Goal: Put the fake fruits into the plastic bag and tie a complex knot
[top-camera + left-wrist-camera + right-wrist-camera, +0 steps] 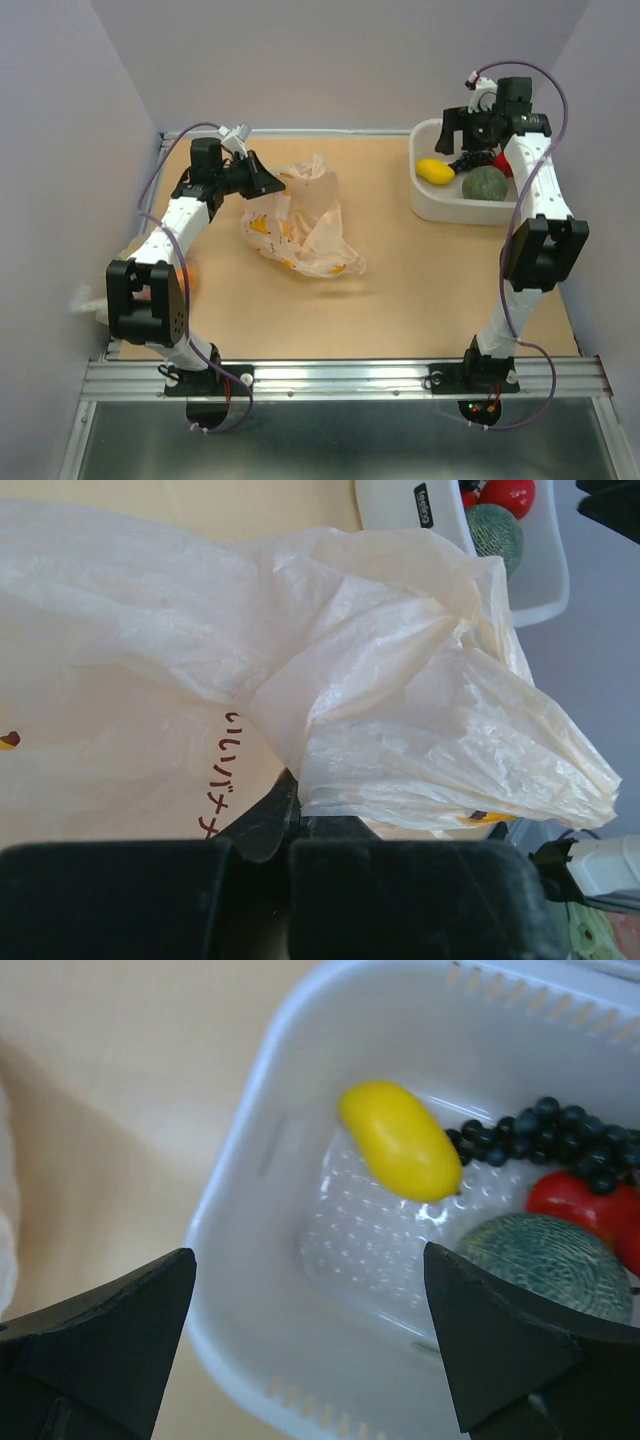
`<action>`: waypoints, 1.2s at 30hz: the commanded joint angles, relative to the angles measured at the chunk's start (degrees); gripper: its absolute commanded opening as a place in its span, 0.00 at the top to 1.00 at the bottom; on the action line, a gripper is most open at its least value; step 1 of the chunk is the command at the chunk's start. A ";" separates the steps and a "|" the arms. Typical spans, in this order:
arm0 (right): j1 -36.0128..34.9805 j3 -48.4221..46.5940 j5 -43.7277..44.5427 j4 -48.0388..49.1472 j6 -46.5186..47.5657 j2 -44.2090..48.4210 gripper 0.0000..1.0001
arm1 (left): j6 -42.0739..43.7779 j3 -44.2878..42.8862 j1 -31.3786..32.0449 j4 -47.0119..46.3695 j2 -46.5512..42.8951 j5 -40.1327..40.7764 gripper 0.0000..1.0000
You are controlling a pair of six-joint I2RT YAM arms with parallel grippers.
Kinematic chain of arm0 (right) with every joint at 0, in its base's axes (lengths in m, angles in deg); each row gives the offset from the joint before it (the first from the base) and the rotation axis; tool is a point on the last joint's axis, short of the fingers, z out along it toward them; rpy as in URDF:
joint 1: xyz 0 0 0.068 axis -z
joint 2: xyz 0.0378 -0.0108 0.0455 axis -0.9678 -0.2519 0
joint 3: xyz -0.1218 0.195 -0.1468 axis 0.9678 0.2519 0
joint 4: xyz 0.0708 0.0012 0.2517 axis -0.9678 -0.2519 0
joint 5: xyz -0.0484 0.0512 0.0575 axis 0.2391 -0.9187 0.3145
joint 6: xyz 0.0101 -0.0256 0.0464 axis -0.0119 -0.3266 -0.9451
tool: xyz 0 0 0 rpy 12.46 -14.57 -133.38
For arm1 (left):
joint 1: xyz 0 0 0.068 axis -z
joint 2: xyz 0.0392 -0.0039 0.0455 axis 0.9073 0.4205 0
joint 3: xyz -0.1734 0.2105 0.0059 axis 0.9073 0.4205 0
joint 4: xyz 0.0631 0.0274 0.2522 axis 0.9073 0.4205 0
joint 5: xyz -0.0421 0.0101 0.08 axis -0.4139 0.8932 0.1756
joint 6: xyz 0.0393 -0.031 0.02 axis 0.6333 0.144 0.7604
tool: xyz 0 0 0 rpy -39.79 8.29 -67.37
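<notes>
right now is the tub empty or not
Not empty: yellow fruit, dark grapes, a red fruit and a green melon lie inside the tub.

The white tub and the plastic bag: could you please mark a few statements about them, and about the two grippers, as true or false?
1. The right gripper hangs open above the white tub. True.
2. The left gripper is open and apart from the plastic bag. False: it is shut on a fold of the bag.
3. The yellow fruit lies inside the plastic bag. False: it lies in the white tub.
4. A green melon sits in the white tub. True.
</notes>
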 commanded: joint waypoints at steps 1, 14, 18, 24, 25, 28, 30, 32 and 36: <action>2.50 -11.06 4.52 -11.39 4.67 -6.21 0.00 | 2.34 -3.79 0.33 -2.51 -0.07 -3.44 1.00; 2.69 -25.93 10.58 -10.88 12.05 -26.35 0.03 | 2.25 -3.44 0.77 -1.63 1.60 -4.06 1.00; 1.72 -25.49 11.73 -8.15 13.37 -29.51 0.03 | 2.78 -3.44 0.77 -1.63 2.13 -3.97 1.00; 0.40 -24.00 13.66 -4.47 13.81 -33.82 0.03 | 2.78 -4.59 0.77 -0.40 3.27 -3.88 1.00; 0.40 -24.09 13.84 -3.85 13.99 -34.17 0.03 | 2.87 -4.94 0.77 -0.31 3.62 -3.79 1.00; 0.14 -24.61 14.45 -3.40 14.95 -36.45 0.04 | 2.78 -5.38 0.77 -0.31 4.32 -3.71 1.00; 0.05 -24.53 14.45 -3.23 15.22 -37.42 0.13 | 2.69 -5.73 0.77 -0.31 4.59 -3.71 1.00; 0.05 -24.44 14.19 -3.14 15.22 -37.52 0.25 | 2.61 -5.90 0.77 -0.31 4.68 -3.27 1.00; 0.05 -23.74 12.52 -2.96 13.55 -34.54 0.57 | 1.56 -6.26 0.77 -0.57 4.33 -2.74 1.00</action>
